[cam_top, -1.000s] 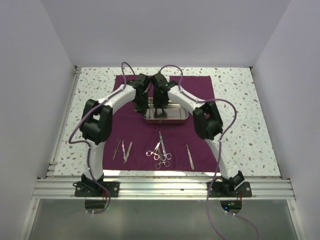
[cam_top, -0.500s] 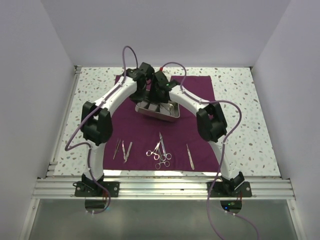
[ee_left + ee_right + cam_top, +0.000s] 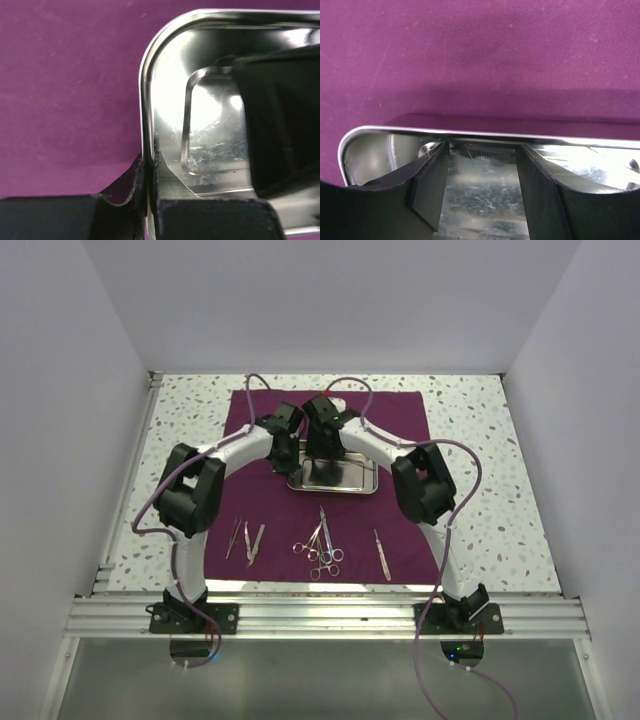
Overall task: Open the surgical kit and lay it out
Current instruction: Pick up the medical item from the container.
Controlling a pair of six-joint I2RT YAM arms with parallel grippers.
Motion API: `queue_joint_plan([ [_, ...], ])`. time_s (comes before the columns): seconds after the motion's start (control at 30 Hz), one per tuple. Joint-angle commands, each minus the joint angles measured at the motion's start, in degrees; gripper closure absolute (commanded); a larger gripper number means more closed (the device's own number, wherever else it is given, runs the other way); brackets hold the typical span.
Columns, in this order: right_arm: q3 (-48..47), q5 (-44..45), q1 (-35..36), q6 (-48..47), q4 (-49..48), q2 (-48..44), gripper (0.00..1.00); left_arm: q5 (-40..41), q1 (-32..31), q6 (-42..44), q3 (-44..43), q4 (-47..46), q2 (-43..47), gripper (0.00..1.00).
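Observation:
The maroon cloth (image 3: 400,430) lies spread flat on the table. The shiny steel tray (image 3: 360,481) lies flat on its middle. My left gripper (image 3: 289,462) is shut on the tray's left rim; in the left wrist view the jaws (image 3: 149,159) pinch the thin rim of the tray (image 3: 200,130) over the cloth (image 3: 70,90). My right gripper (image 3: 322,458) is open with both fingers inside the tray (image 3: 570,136), near its far wall (image 3: 480,150). Tweezers (image 3: 245,538), scissors and forceps (image 3: 320,542) and one more slim tool (image 3: 381,552) lie on the cloth's near part.
The speckled tabletop (image 3: 480,460) surrounds the cloth. White walls stand left, right and behind. An aluminium rail (image 3: 320,615) with both arm bases runs along the near edge. My right gripper's dark body (image 3: 280,115) fills the tray's right side in the left wrist view.
The tray was lifted and tilted half a second ago; now it lies flat on the cloth again, a little nearer. My left gripper came down with it.

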State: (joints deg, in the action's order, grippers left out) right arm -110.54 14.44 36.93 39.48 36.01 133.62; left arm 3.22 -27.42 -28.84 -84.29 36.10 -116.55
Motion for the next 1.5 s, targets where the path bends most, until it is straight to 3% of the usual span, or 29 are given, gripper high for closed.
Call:
queue_joint_plan([
  [0.0, 0.4, 1.5, 0.3, -2.7, 1.4, -3.2, 0.41, -6.4, -0.8, -3.0, 4.1, -6.8, -1.7, 1.0],
  [0.3, 1.4, 3.4, 0.3, -11.0, -1.1, -6.6, 0.41, -5.2, -0.8, -2.6, 5.2, -8.3, -2.2, 1.0],
  [0.63, 14.1, -5.6, -0.8, -21.3, -14.2, -18.5, 0.36, -4.5, -0.8, -2.1, 2.8, -6.9, -3.2, 1.0],
  [0.73, 15.4, -14.1, -2.6, -22.3, -15.4, -17.7, 0.32, -4.6, -0.8, -2.1, 1.6, -6.6, -3.7, 1.0],
  [0.9, 13.3, -18.7, -4.1, -26.2, -13.6, -13.6, 0.19, -4.5, -0.8, -2.0, -0.3, -5.8, -4.5, 1.0],
  [1.47, 13.1, -23.0, -8.3, -33.9, -11.3, -5.0, 0.18, -4.0, -0.7, -1.7, 0.7, -4.9, -3.6, 1.0],
])
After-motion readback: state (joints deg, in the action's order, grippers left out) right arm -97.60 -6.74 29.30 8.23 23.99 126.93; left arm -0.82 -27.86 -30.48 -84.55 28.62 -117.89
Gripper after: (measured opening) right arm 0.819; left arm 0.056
